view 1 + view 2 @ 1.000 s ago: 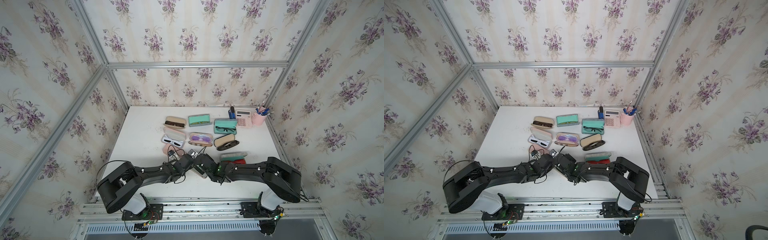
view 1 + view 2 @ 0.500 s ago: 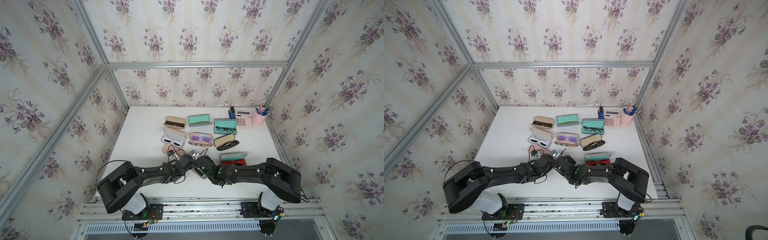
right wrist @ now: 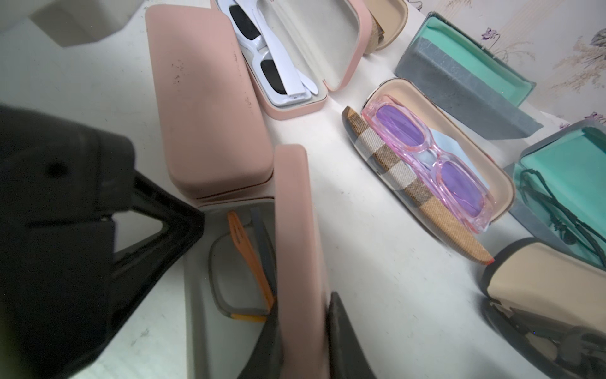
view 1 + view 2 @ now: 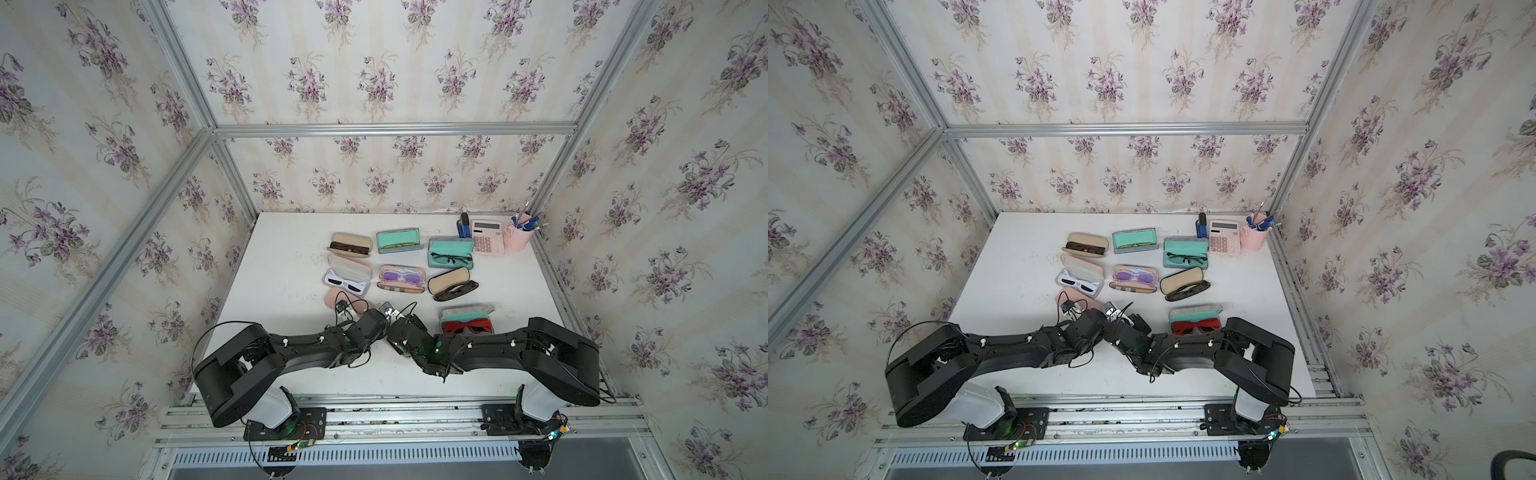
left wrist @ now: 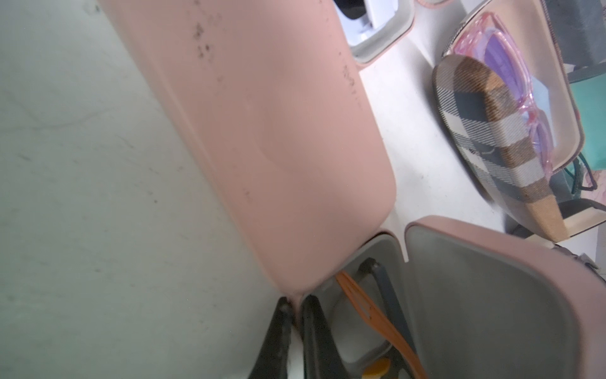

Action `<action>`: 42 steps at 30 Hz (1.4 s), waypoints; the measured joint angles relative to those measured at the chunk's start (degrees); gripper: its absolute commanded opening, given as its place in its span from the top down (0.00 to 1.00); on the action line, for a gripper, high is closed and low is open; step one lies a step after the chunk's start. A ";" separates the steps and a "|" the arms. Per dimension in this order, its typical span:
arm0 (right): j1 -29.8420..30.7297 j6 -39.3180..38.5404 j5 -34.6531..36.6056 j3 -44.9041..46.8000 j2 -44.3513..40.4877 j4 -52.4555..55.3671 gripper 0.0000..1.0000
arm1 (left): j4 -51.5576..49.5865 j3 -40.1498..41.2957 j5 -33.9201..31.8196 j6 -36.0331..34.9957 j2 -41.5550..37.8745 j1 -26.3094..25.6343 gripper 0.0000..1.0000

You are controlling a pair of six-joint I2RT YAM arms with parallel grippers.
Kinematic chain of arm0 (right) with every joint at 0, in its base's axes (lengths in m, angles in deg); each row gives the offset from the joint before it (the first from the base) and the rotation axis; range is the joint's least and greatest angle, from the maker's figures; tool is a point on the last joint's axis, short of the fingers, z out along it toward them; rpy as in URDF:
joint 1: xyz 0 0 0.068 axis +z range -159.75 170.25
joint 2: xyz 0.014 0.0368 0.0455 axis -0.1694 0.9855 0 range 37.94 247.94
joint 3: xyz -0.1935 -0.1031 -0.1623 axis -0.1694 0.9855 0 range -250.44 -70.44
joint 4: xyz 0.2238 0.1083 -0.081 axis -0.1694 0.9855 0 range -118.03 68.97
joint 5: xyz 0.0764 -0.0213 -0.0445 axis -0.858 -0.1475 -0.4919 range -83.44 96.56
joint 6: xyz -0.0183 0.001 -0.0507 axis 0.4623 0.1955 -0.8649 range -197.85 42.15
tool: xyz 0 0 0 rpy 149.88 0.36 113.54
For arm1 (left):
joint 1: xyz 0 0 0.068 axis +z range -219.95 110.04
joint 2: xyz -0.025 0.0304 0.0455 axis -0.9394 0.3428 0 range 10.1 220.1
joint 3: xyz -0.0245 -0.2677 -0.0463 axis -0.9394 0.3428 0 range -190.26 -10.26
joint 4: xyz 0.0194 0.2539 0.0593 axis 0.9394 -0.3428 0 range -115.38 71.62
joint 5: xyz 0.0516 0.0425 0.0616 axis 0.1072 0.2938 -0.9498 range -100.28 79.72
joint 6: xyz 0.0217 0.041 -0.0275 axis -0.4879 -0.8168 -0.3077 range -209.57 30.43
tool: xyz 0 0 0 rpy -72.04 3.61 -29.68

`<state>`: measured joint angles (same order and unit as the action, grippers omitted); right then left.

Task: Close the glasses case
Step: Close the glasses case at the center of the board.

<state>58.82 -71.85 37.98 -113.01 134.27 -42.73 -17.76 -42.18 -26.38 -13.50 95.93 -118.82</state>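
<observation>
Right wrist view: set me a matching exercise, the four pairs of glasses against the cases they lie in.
Glasses:
1. white sunglasses
2. purple-lensed glasses
3. orange-armed glasses
4. black thin-framed glasses

Cases:
A. teal-lined case
B. pink case with upright lid
C. plaid case
D. pink case with lid laid back

Pairs: 1-D, 2-C, 3-B, 4-A.

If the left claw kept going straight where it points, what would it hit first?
Probably the closed pink case, lying right ahead of the left gripper, just past the open pink case rim it pinches; depth is unclear.
</observation>
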 measured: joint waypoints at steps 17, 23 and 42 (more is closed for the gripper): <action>2.12 5.84 1.27 2.25 -0.70 -3.54 0.72 | 0.90 0.20 -0.15 -0.04 0.42 -0.02 1.00; 2.60 10.54 -1.27 2.43 -0.55 -5.18 0.69 | 0.90 0.15 -0.20 -0.04 0.50 -0.02 1.00; 3.13 16.00 -10.23 6.12 -2.34 -9.27 0.66 | 0.70 0.33 1.14 0.33 0.00 -0.26 1.00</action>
<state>61.95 -55.85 27.75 -106.89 131.93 -51.99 -17.06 -41.85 -25.24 -13.17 95.93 -119.08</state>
